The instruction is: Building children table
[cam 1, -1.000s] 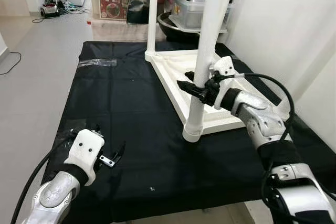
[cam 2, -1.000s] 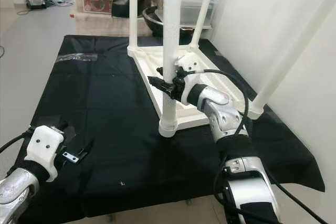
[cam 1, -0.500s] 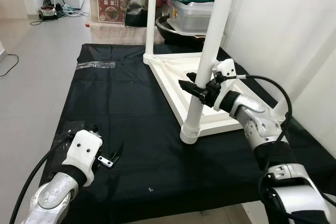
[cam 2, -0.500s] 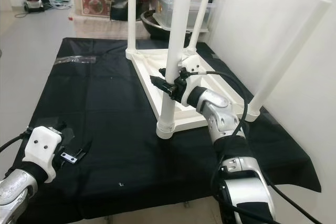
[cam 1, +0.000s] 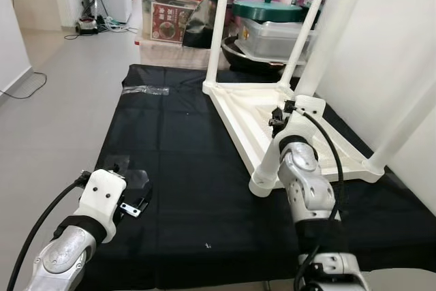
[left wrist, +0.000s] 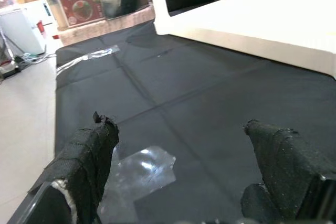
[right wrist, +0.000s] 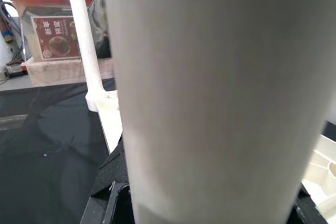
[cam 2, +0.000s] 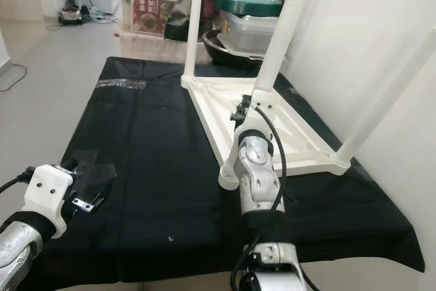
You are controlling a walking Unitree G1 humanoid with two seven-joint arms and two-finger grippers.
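Nearest, the left pincer (cam 1: pixel 136 204) hovers spread over the black cloth (cam 1: pixel 177 141), above a clear plastic scrap (left wrist: pixel 139 169). Beyond it, the upturned white children's table (cam 1: pixel 272 117) lies on the cloth, legs up. The right pincer (cam 1: pixel 277 118) is against its nearest leg (cam 1: pixel 310 86); whether it is pinching cannot be told. Behind the table stand storage boxes (cam 1: pixel 170 15).

Black mat (cam 1: pixel 177 161) lies open leftward; upturned table (cam 1: pixel 272 110) and its legs (cam 1: pixel 320 52) block the right
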